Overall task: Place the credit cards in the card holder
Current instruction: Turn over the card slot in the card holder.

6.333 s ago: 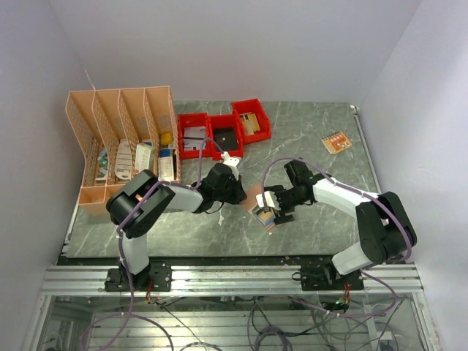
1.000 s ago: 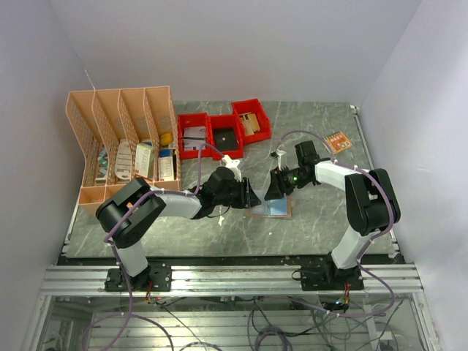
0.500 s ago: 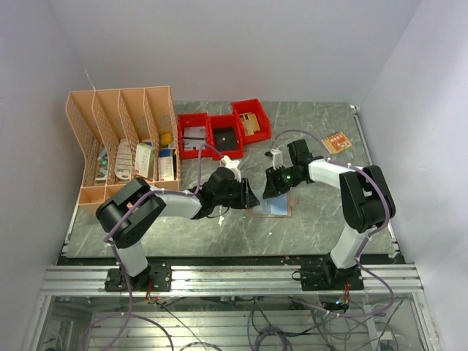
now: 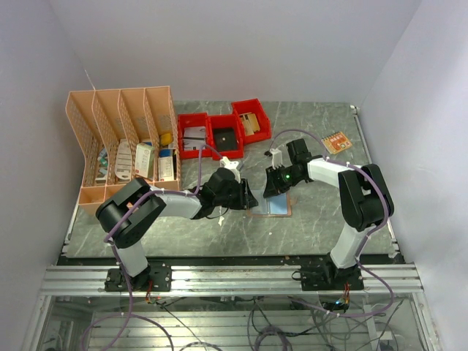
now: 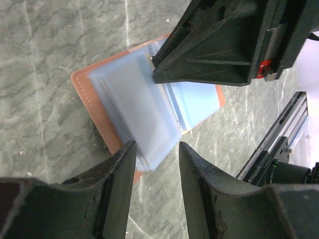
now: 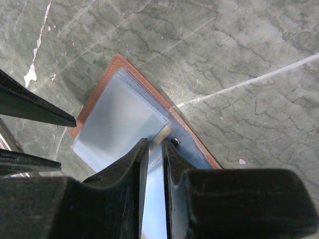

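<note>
1. From above, the right gripper (image 4: 274, 189) covers part of the card holder (image 4: 281, 209).
2. Right wrist view: the fingers (image 6: 119, 177) hide the holder's near half; the pale blue strip between them may be a card or a sleeve.
3. The orange item (image 4: 336, 141) near the far right corner of the table (image 4: 307, 121): print unreadable.

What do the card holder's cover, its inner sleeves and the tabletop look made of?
The card holder cover looks like tan leather or imitation, matte, stitched along the edge. Its sleeves look like clear soft plastic, slightly frosted and glossy. The table looks like green veined stone or printed laminate; unclear which.
</note>
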Motion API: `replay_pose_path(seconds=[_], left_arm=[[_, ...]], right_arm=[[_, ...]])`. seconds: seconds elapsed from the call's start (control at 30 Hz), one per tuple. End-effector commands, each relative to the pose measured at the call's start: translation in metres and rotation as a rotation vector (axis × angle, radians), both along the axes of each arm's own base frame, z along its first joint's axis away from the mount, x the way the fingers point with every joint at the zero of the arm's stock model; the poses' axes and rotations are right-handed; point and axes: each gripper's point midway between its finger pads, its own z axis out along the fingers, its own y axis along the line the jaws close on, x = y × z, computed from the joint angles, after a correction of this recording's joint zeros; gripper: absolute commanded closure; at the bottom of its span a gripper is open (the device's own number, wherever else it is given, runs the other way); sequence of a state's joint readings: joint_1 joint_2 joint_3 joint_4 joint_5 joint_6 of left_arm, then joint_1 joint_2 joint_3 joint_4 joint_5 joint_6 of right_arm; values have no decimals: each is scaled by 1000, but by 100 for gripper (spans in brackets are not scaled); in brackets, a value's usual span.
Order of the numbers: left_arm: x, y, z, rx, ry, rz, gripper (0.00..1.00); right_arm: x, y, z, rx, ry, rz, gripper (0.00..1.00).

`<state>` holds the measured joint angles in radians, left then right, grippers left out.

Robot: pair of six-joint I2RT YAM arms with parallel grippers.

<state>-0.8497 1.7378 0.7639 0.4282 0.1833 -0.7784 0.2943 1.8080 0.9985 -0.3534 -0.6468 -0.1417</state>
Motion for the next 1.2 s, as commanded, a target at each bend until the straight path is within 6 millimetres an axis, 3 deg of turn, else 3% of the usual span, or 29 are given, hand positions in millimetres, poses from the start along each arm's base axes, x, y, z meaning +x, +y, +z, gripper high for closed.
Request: replay_pose_path(seconds=[0.0,0.4,1.17], left_arm=[[7,2,-1,38,-17,32,49],[5,-8,3,9,-14,22,50],[4,-13,1,8,-9,17,50]], right_arm=[[-6,-9,-19,-67,39,-4,83],[-8,-1,-1,17,31,21,70],[-9,-6,-9,-10,52,7,72]])
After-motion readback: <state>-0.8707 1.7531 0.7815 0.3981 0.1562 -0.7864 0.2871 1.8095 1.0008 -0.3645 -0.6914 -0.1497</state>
